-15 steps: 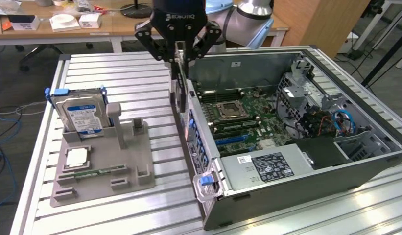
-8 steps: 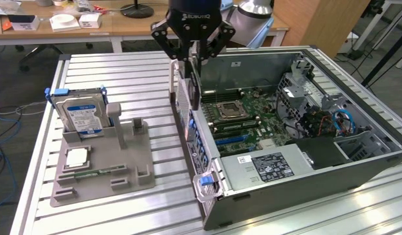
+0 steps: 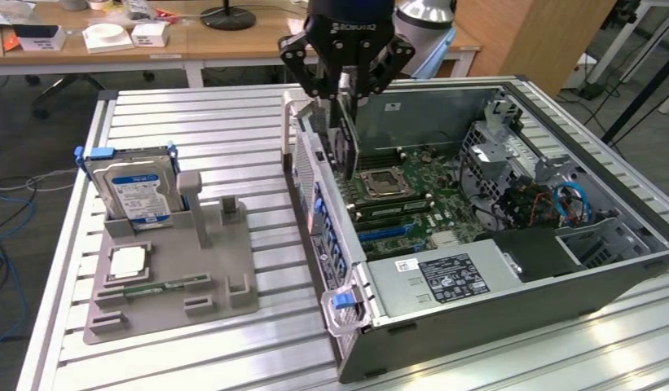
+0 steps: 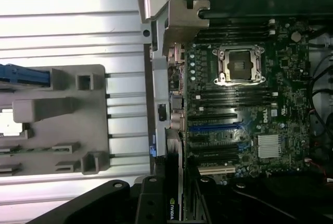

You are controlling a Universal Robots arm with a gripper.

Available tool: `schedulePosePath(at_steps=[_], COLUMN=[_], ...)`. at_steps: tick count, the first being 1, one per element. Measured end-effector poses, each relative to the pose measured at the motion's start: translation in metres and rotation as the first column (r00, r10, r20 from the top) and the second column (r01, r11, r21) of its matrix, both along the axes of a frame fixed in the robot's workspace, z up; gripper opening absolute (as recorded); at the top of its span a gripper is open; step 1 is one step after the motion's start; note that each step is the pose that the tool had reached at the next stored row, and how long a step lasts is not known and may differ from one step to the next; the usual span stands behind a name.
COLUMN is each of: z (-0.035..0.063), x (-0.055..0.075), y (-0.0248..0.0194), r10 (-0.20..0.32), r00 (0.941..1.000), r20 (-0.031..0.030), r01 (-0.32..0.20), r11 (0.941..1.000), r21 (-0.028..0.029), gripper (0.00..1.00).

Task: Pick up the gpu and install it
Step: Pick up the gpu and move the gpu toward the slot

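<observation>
**GPU gripped, hanging inside the open case**

I see the jaws pinching the gpu point(image 3: 347, 138) by its top edge. The card stands upright and edge-on over the motherboard point(image 3: 421, 204), just beside the wall of the computer case point(image 3: 552, 285) on the exterior view's left, close to the CPU socket point(image 3: 380, 185). I cannot tell whether its lower edge touches a slot. The hard drive point(image 3: 138, 191) stands in the grey fixture point(image 3: 204, 277) on the worktop point(image 3: 204, 122), well apart.

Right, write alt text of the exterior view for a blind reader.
The arm's jaws hold the gpu upright over the motherboard of the open computer case. A hard drive stands in a grey tray at the exterior view's left.
</observation>
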State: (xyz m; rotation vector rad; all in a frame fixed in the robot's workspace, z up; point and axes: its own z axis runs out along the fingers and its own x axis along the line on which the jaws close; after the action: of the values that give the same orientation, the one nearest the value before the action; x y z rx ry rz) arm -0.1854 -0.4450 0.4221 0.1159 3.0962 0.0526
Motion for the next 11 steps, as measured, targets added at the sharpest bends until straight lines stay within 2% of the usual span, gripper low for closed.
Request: schedulePosePath(at_steps=[11], z=[-0.0002], x=[0.036], y=[0.0013], r10=[0.000], r00=[1.0000], r20=[0.0004], r01=[0.000], r11=[1.0000], r21=[0.0020], gripper=[0.26])
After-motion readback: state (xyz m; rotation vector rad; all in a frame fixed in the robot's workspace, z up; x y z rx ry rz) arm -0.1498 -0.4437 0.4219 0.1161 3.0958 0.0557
